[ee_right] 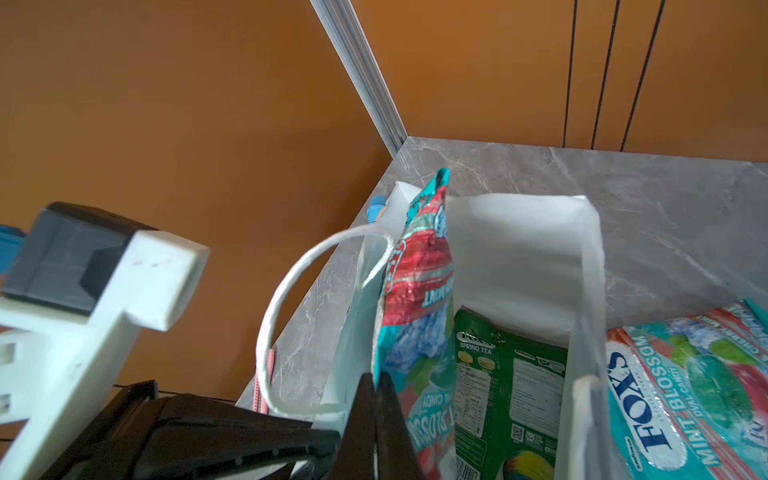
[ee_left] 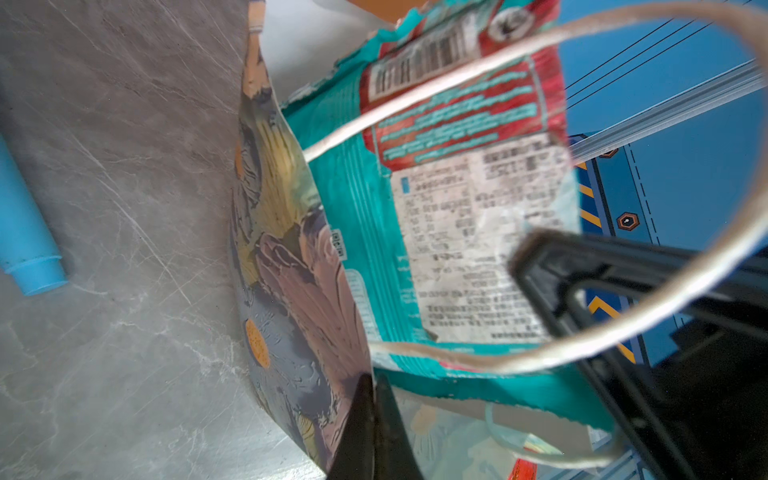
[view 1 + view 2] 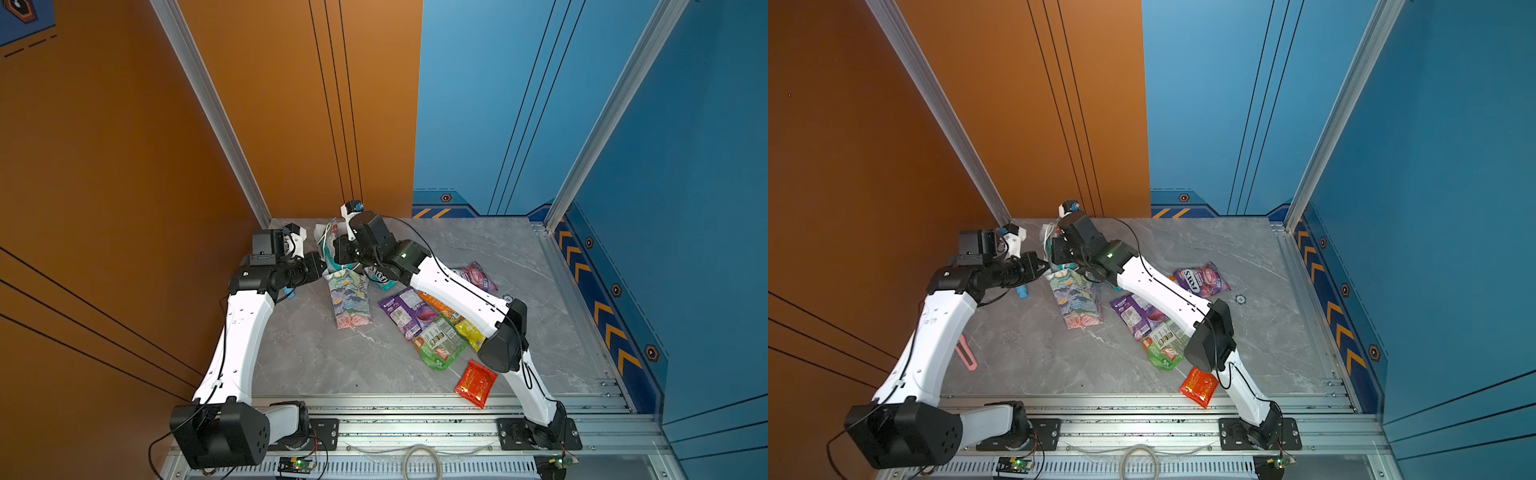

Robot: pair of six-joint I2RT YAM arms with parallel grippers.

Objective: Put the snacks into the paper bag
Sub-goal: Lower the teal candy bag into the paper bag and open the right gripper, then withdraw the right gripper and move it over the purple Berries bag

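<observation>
The floral paper bag (image 3: 349, 299) (image 3: 1077, 301) stands at the back left of the table, its white inside (image 1: 519, 257) showing. My left gripper (image 2: 373, 376) (image 3: 322, 266) is shut on the bag's printed wall (image 2: 286, 257) at the rim. My right gripper (image 1: 376, 376) (image 3: 338, 253) is shut on a teal snack packet (image 1: 419, 282) (image 2: 457, 187) that stands half inside the bag's mouth. A green packet (image 1: 507, 386) lies in the bag. Outside lie teal (image 1: 685, 382), purple (image 3: 409, 311), green (image 3: 440, 343), orange (image 3: 440, 305), yellow (image 3: 471, 332), red (image 3: 476, 382) and berry-purple (image 3: 478, 274) snacks.
A light-blue stick (image 2: 25, 232) (image 3: 1022, 292) lies left of the bag under my left arm. A pink strip (image 3: 966, 353) lies near the left edge. The orange wall (image 1: 208, 124) stands close behind and left of the bag. The bag's white cord handle (image 2: 457, 79) loops in front of the left wrist camera.
</observation>
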